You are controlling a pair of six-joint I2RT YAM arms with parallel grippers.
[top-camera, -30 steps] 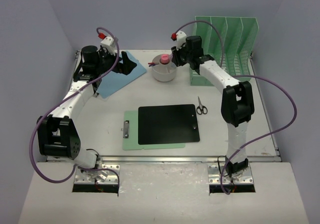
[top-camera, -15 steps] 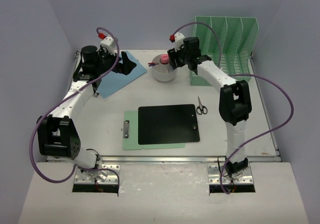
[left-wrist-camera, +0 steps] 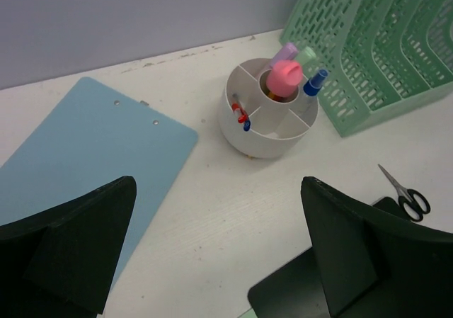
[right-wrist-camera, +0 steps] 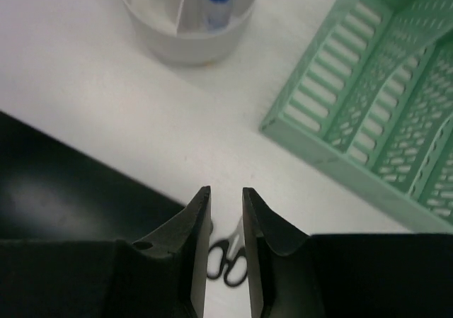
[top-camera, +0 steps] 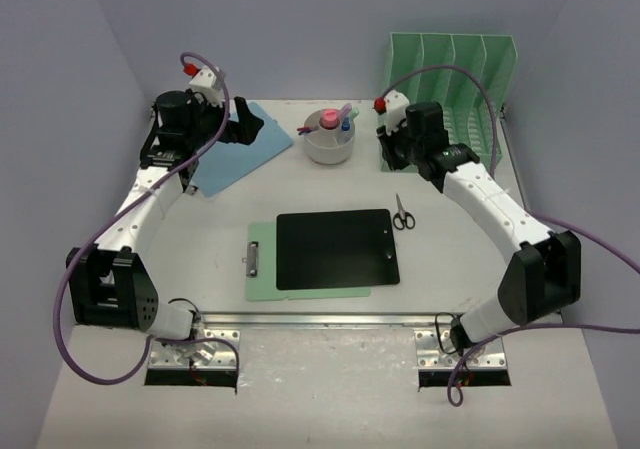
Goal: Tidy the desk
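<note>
**Black-handled scissors [top-camera: 401, 214] lie flat: an awkward pick**

Off-white table [top-camera: 200, 239] fills the top view between lavender walls and carries everything. The right jaws hang over the scissors, near the rack [top-camera: 450, 79] corner, with a narrow gap between them and nothing in it. The left jaws are spread wide and empty above the blue clipboard [top-camera: 235, 154], near the pen cup [top-camera: 329, 141].

Likely trouble: coming down this nearly closed, the right jaws would land on the scissors rather than straddle them, and could shove them toward the tablet [top-camera: 336, 248]. Thin scissors flat on a smooth top give little to pinch. A careless swing could clip the rack.
</note>
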